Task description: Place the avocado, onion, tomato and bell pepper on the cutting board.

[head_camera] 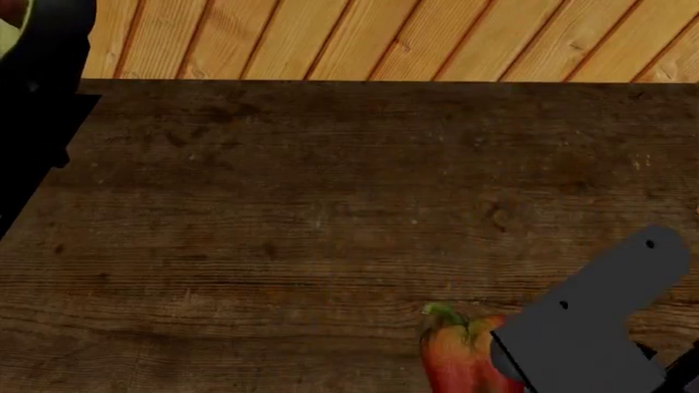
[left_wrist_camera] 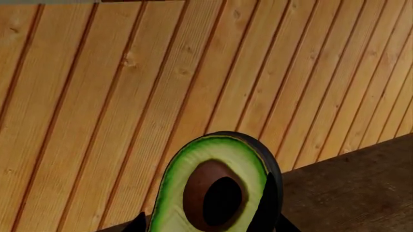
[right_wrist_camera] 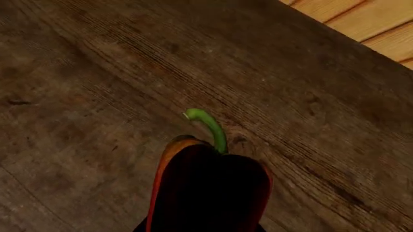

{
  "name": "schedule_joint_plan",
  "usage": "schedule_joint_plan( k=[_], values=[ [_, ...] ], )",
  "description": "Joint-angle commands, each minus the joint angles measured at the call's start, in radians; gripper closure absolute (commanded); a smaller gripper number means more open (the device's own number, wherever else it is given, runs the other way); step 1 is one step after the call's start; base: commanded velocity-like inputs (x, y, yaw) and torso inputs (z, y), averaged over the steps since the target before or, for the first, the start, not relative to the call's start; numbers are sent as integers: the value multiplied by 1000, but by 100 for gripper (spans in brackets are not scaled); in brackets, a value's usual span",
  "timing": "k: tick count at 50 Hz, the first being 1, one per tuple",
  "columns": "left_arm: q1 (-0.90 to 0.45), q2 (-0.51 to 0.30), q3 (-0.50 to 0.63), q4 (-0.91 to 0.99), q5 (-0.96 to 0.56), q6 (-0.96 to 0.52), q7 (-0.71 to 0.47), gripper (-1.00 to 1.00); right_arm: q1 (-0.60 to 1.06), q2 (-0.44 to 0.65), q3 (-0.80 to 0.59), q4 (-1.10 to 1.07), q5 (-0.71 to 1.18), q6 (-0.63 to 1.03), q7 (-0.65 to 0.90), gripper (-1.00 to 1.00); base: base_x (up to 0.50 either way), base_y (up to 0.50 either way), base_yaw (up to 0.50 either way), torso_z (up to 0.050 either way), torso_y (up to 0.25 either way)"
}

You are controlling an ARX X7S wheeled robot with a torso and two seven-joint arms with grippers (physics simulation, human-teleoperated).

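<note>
The halved avocado (left_wrist_camera: 213, 188), with dark green skin, pale green flesh and a glossy brown pit, sits clamped between the 2 black fingers of the left gripper (left_wrist_camera: 210, 224), held up in front of the light pine-plank wall (left_wrist_camera: 129, 96). The elongated, lobed red bell pepper (right_wrist_camera: 210, 188) with its curved green stem fills the right gripper's camera view above the dark, coarse-grained wooden table (head_camera: 327, 205). The right gripper (head_camera: 579, 336) is closed on the pepper and holds it.

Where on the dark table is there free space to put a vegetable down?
The dark wooden table is bare from the plank wall down to the bell pepper, and across to the left arm. The near right corner is crowded: the pepper is held there by the right gripper. No cutting board is in view.
</note>
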Motion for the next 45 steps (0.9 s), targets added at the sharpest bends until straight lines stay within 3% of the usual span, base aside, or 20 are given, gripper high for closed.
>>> schedule_joint_plan(
  k=[1, 5, 8, 10, 21, 38, 45],
  values=[
    [-2, 2, -8, -8, -24, 14, -16, 100, -15, 30, 51, -46, -42, -130, 90, 100, 0, 0, 0, 0, 0],
    [-1, 1, -11, -9, -22, 22, -11, 100, 15, 36, 74, -65, -37, -164, 145, 100, 0, 0, 0, 0, 0],
    [3, 1, -13, -7, -23, 26, -13, 100, 86, 12, 39, -66, -37, -97, 241, 100, 0, -1, 0, 0, 0],
    [13, 1, -25, -2, -32, 34, -12, 100, 57, 11, 74, -88, -67, -164, 236, 100, 0, 0, 0, 0, 0],
    [14, -2, -32, 4, -44, 33, -23, 100, 131, -15, 106, -138, -88, -207, 363, 100, 0, 0, 0, 0, 1],
    [14, -3, -23, 4, -38, 35, -25, 100, 81, -2, 149, -203, -189, -263, 395, 100, 0, 0, 0, 0, 1],
    [19, -1, -21, 2, -35, 42, -21, 100, 96, -2, 148, -207, -165, -265, 415, 100, -464, -187, 0, 0, 2]
  ],
)
